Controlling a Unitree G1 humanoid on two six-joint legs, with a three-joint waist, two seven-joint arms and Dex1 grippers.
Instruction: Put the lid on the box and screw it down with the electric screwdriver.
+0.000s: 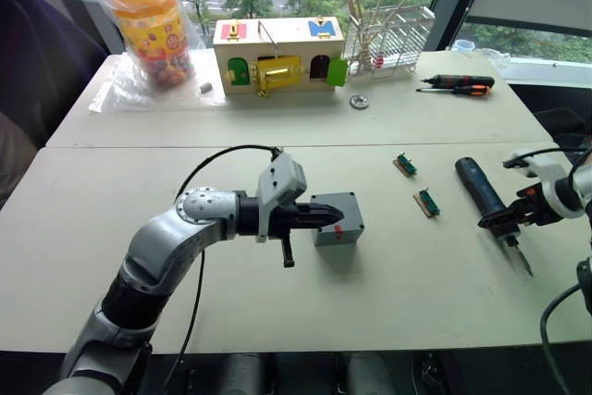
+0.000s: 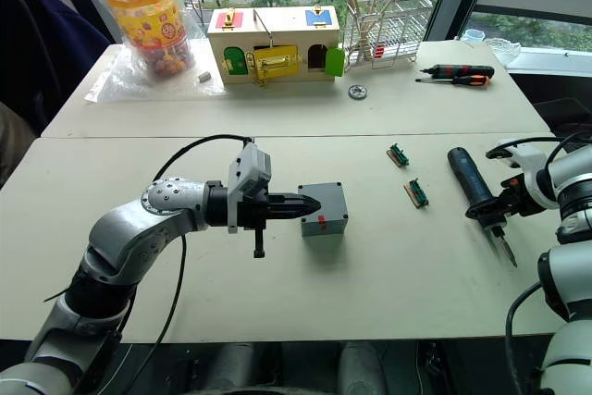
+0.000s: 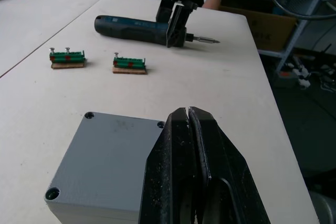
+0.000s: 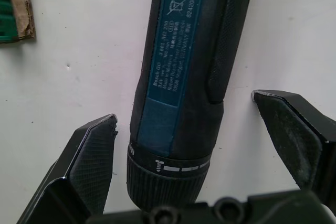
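Note:
The grey box stands mid-table with the flat grey lid lying on top of it, with holes showing at the lid's corners. A small red mark shows on the box's near side. My left gripper is shut with nothing between its fingers, and its tip reaches over the lid's edge. The dark blue electric screwdriver lies flat at the right, its bit pointing toward the table's front edge. My right gripper is open, with a finger on either side of the tool's collar, not touching it.
Two green connector strips lie between the box and the screwdriver. On the far table stand a wooden latch box, a bagged jar, a wire rack and black-and-orange hand screwdrivers.

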